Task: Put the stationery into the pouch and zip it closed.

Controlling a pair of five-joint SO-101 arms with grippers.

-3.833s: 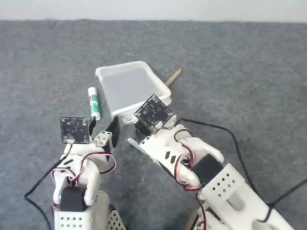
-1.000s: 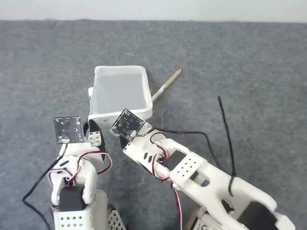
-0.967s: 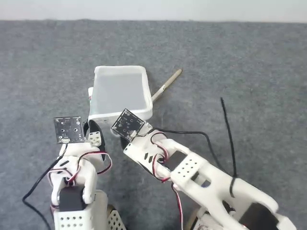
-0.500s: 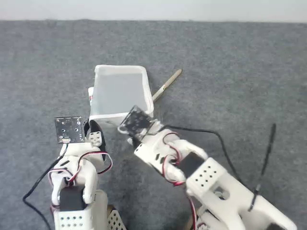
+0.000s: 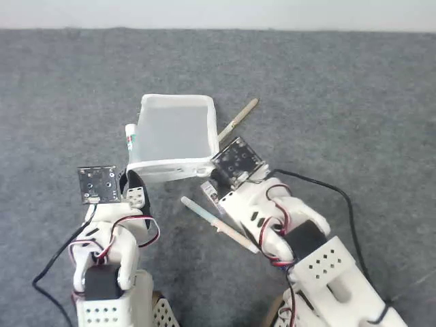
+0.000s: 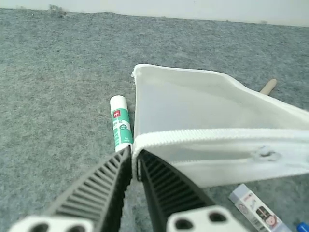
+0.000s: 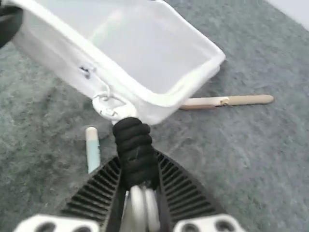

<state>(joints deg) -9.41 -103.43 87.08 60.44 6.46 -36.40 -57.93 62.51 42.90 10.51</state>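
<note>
A: Far left first. Glue stick (image 5: pixel 131 141) lies on the desk (image 5: pixel 340 102), just beside the pouch's left wall. It is rigid and light, with a smooth round barrel, so it is likely to roll. Best pinched across the middle.

B: Left tool?

A: Left tool (image 6: pixel 133 153) has its jaws nearly together, nipped on the near-left corner of the pouch (image 5: pixel 174 129) at the zip band. Sound spot, since the band looks the stiffest part.

B: The pouch itself?

A: Mid-desk, mouth open upward, nothing seen inside. The fabric is thin, translucent, soft and light. I judge it sags or slides if a wall is pushed, so it wants holding at both ends of the zip.

B: Near side?

A: Eraser (image 6: pixel 253 208) sits just near the front edge. Pen (image 5: pixel 218 223) lies nearer, slantwise beside the right arm. The eraser is small, blocky and probably grippy. The pen is slim and lies low on the nap, so take it mid-shaft.

B: Right tool?

A: Right tool (image 7: pixel 138 159) is clamped on a black cord (image 7: pixel 135 140) leading to the zip ring (image 7: pixel 107 104) at the near-right corner. The cord is soft and unlikely to slip, but it may give slack before the slider follows.

B: Farthest right?

A: Brown pen (image 5: pixel 238 119), one end just beside the pouch's right wall. Stiff, light and long, so it should go in lengthwise.
</note>
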